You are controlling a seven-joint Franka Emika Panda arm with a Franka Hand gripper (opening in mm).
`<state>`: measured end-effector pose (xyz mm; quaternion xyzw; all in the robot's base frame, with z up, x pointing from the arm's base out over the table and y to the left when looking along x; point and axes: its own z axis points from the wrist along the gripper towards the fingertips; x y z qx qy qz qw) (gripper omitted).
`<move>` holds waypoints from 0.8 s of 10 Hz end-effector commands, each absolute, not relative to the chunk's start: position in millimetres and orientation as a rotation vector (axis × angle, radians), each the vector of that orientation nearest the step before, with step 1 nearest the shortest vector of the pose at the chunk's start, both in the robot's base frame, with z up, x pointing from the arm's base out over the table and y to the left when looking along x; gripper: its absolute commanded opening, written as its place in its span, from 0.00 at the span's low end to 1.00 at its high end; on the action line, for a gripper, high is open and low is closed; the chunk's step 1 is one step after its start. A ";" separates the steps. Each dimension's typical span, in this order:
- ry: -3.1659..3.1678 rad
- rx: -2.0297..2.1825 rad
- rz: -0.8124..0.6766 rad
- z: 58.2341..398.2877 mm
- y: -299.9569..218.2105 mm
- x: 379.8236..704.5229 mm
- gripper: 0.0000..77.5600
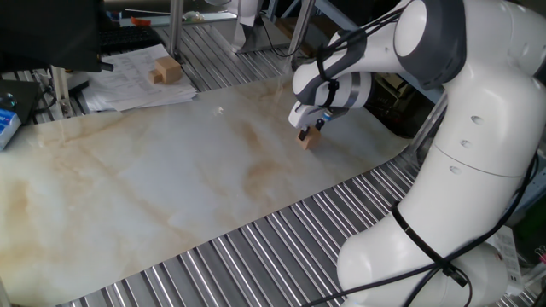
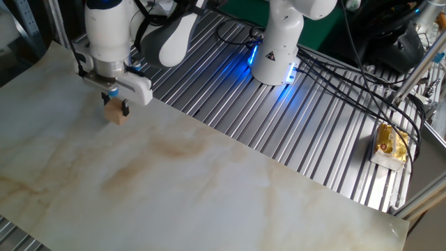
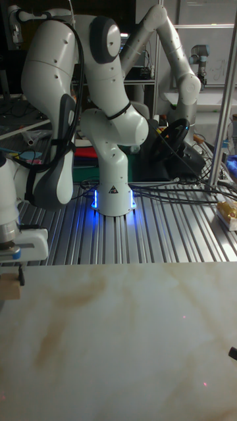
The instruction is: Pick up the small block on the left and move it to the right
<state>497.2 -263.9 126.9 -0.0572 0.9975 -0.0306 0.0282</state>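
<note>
At the upper left of the other fixed view, my gripper [image 2: 116,104] hangs over the small block [image 2: 116,114]; my fingers pinch it.

Two opposite side views; tall view frontal.

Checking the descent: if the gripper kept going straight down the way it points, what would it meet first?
The marbled mat: the gripper points down with the block right at its fingertips. Under the block lies the marbled mat. The fingers already pinch the block.
</note>
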 end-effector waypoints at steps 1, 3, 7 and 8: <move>3.068 -0.374 -0.093 129.4 -264.9 498.8 0.02; 3.050 -0.371 -0.054 129.4 -264.9 498.8 0.02; 3.053 -0.369 -0.033 129.4 -264.9 498.8 0.02; 3.053 -0.367 -0.027 129.4 -264.9 498.8 0.02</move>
